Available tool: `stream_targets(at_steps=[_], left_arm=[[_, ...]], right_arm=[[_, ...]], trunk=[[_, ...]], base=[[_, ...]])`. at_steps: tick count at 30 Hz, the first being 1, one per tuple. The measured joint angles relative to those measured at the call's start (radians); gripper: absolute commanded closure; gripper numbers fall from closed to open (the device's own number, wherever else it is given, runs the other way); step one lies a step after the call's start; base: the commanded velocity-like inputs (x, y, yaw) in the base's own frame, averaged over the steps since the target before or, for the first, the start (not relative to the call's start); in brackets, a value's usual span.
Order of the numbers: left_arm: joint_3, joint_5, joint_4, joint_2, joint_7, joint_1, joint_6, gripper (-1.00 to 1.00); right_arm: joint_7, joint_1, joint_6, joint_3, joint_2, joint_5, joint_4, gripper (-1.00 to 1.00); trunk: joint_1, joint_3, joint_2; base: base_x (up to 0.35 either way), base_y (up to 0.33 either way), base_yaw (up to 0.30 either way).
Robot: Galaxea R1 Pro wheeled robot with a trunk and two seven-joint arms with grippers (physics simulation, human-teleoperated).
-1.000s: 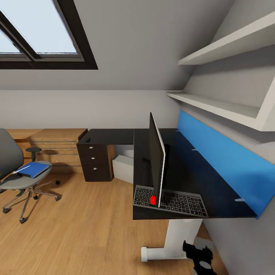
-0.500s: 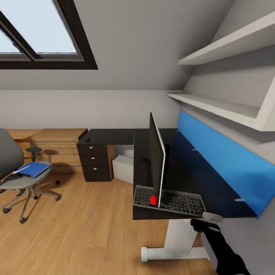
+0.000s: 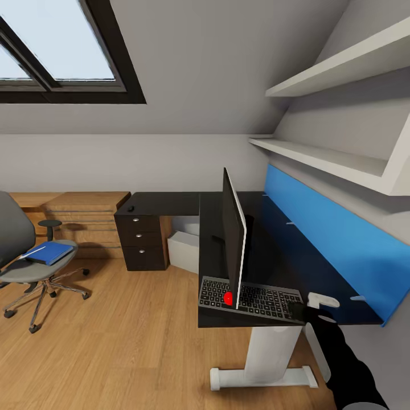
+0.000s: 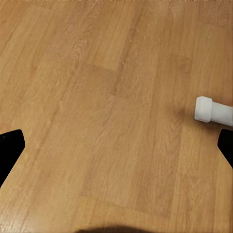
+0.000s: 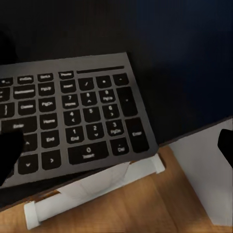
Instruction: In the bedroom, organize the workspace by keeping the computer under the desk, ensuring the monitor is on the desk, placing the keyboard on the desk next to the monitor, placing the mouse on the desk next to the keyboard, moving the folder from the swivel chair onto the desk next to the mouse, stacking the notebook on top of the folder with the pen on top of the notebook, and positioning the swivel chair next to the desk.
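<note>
At the desk's [image 3: 267, 250] near edge our right gripper [image 3: 310, 310] hovers spread wide beside the keyboard's [image 3: 253, 299] numpad end, grasping nothing; the monitor [image 3: 233, 245] stands over that keyboard. Our left gripper [image 4: 116, 145] hangs spread above floor [image 4: 97, 97].

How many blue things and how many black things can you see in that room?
Blue: 2, the folder and the wall panel.
Black: 4, the desk, monitor, keyboard and mouse.
Total: 6.
</note>
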Motion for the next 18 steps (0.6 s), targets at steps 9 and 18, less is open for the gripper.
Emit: stream_targets(at_steps=[9, 18], left_arm=[[0.001, 0.001, 0.000, 0.001, 0.000, 0.000, -0.001, -1.00], [0.001, 0.002, 0.001, 0.001, 0.000, 0.000, 0.001, -1.00]], right_arm=[[0.000, -0.022, -0.127, 0.001, 0.000, 0.003, 0.046, -1.00], [-0.002, -0.381, -0.514, 0.005, -0.035, 0.020, 0.696, -1.00]], trunk=[[0.000, 0.000, 0.000], [0.000, 0.000, 0.000]], base=[[0.000, 0.000, 0.000], [0.000, 0.000, 0.000]])
